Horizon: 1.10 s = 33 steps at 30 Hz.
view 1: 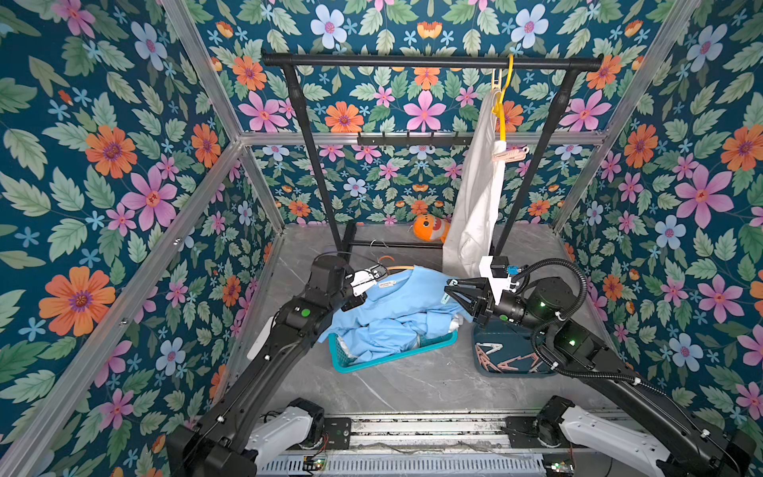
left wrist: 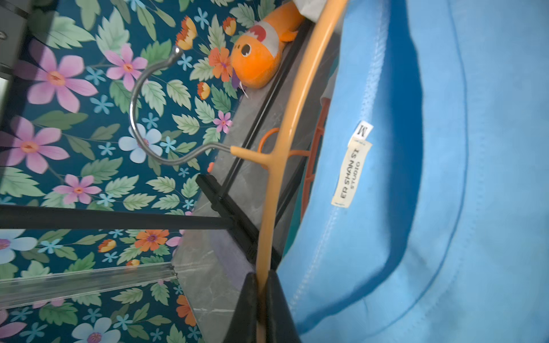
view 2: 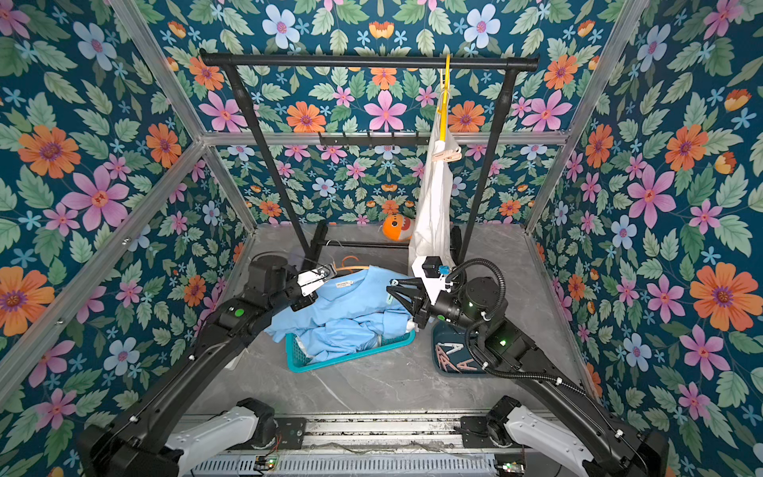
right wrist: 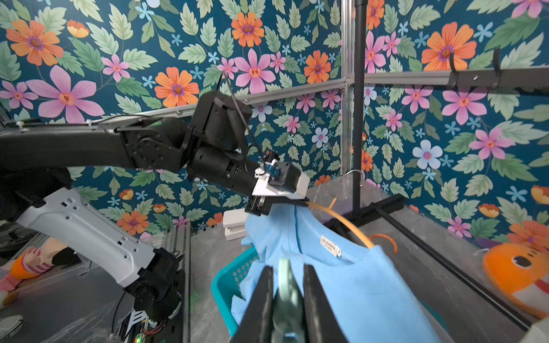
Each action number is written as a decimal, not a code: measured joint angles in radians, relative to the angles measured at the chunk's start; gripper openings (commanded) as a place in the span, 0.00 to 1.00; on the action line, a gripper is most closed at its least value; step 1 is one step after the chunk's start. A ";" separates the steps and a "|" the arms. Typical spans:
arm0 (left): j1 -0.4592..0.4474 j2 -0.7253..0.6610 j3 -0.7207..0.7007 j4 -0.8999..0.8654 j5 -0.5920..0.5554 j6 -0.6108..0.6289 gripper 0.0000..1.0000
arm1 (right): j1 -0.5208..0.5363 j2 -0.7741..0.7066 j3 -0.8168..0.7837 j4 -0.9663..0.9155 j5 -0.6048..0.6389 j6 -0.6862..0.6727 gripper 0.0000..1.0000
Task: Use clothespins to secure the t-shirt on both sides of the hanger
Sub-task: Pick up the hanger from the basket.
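Note:
A light blue t-shirt lies heaped over a teal basket, with a pale orange hanger along its collar. My left gripper is shut on that hanger's arm, next to the collar. My right gripper hovers over the shirt's right shoulder, shut on a pale green clothespin that pokes out past the fingertips. Several pink and white clothespins lie in a dark tray, partly hidden under the right arm.
A black clothes rack stands at the back. From its rail hangs a white garment on a yellow hanger, with a pink clothespin clipped on. An orange plush fish lies by the rack's foot. A darker orange hanger lies behind the shirt.

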 measured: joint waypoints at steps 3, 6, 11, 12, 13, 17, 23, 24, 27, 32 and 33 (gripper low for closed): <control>0.000 -0.074 -0.040 0.076 0.001 0.008 0.00 | 0.000 0.028 0.041 0.005 -0.007 -0.013 0.00; 0.000 -0.126 -0.065 0.142 0.023 0.011 0.00 | 0.000 0.057 0.085 -0.004 -0.018 -0.019 0.00; 0.000 -0.204 -0.124 0.237 0.073 0.010 0.00 | 0.000 0.100 0.164 -0.022 0.006 -0.039 0.00; 0.000 -0.216 -0.135 0.251 0.082 0.010 0.00 | 0.000 0.105 0.177 -0.025 0.007 -0.041 0.00; 0.000 -0.230 -0.148 0.269 0.095 0.011 0.00 | 0.000 0.110 0.190 -0.026 0.008 -0.042 0.00; 0.000 -0.270 -0.175 0.310 0.127 0.013 0.00 | 0.000 0.132 0.237 -0.045 0.013 -0.050 0.00; 0.000 -0.303 -0.188 0.361 0.166 0.019 0.00 | 0.000 0.152 0.269 -0.101 0.051 -0.064 0.00; 0.000 -0.305 -0.188 0.365 0.170 0.019 0.00 | 0.000 0.152 0.269 -0.106 0.057 -0.064 0.00; 0.000 -0.310 -0.188 0.372 0.175 0.023 0.00 | 0.000 0.149 0.273 -0.127 0.062 -0.064 0.00; 0.000 -0.312 -0.184 0.373 0.186 0.028 0.00 | 0.000 0.133 0.275 -0.134 0.063 -0.064 0.00; 0.000 -0.311 -0.180 0.373 0.187 0.027 0.00 | 0.000 0.130 0.275 -0.136 0.060 -0.064 0.00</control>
